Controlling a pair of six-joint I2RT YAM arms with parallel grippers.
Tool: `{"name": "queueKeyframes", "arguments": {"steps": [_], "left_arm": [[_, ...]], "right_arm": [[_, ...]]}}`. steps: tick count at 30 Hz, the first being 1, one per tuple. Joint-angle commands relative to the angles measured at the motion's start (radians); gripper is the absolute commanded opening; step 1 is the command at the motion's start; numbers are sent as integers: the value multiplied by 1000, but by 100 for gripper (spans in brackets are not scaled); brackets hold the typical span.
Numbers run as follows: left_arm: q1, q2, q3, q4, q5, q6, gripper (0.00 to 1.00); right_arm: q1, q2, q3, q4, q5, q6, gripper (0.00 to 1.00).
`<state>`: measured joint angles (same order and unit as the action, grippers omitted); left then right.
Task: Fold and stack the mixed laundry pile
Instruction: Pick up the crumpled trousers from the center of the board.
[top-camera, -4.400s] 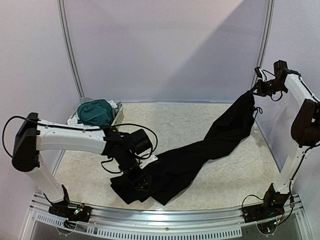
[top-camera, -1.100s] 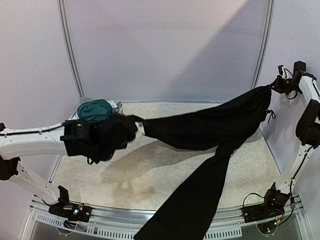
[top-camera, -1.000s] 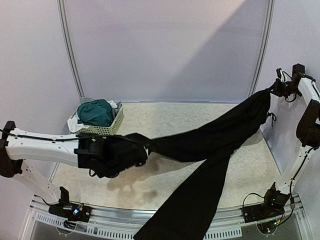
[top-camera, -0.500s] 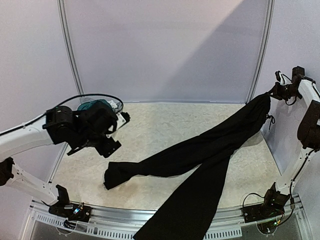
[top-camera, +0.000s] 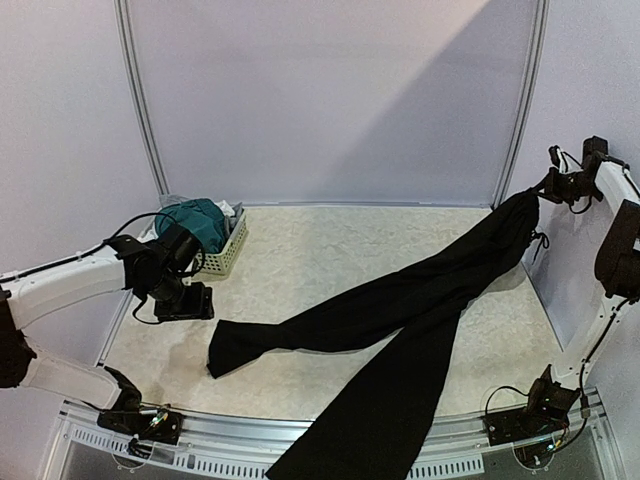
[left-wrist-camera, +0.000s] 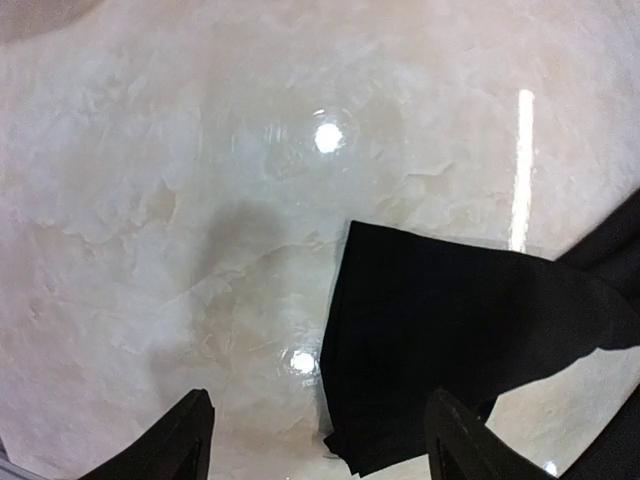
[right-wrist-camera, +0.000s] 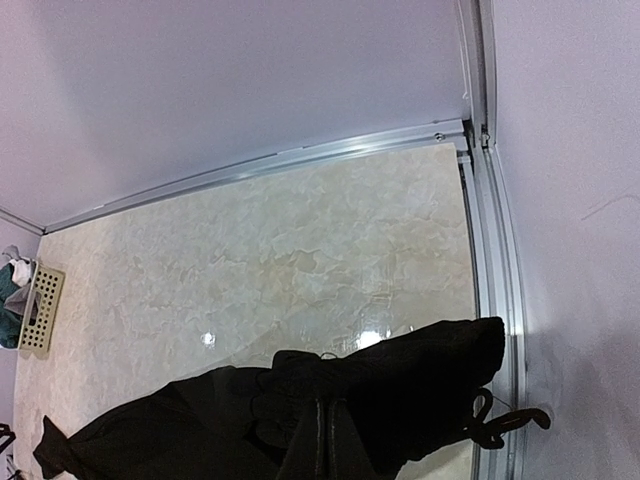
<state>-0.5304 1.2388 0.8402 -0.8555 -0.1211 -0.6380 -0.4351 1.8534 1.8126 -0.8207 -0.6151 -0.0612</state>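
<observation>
Left fingers (left-wrist-camera: 188, 440) gape empty; right fingers (top-camera: 552, 186) pinch black trousers (top-camera: 400, 300), one leg over the table edge (top-camera: 230, 428).

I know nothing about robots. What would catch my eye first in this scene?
The long black trousers dominate: the right gripper pinches their waist end high at the far right, one leg lies across the table, and the other spills over the near edge. The open left gripper hovers just left of that leg's end. A pale basket holding teal shorts sits in the far left corner.
</observation>
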Motion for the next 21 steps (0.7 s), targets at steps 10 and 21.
{"name": "queueKeyframes", "arguments": {"steps": [10,21], "left_arm": [[110,276,-36,293,162,74,56],[137,406,-6,341,227,136,36]], "right_arm": [[-5,-29,-64,28,-41,4,0],[-5,-14,-70,32,-55,9,0]]}}
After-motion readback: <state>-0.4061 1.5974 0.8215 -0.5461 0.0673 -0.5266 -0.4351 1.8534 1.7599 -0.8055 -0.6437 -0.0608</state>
